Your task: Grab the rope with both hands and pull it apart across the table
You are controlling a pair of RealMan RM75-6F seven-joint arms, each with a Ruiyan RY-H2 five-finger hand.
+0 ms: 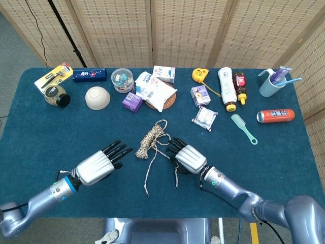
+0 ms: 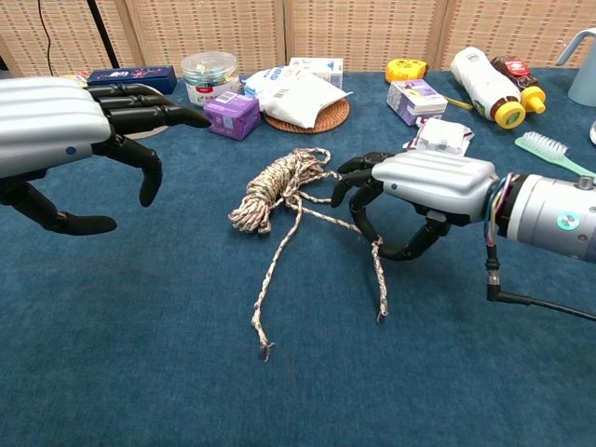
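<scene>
Braided beige-and-brown rope (image 1: 150, 143), coiled with two loose tails, lies at frame centre on the napped blue tablecloth (image 1: 264, 152). Right hand (image 1: 186, 157), palm down, pinches one tail between curled black fingers. Left hand (image 1: 99, 165) hovers centre-left, fingers spread, empty.
</scene>
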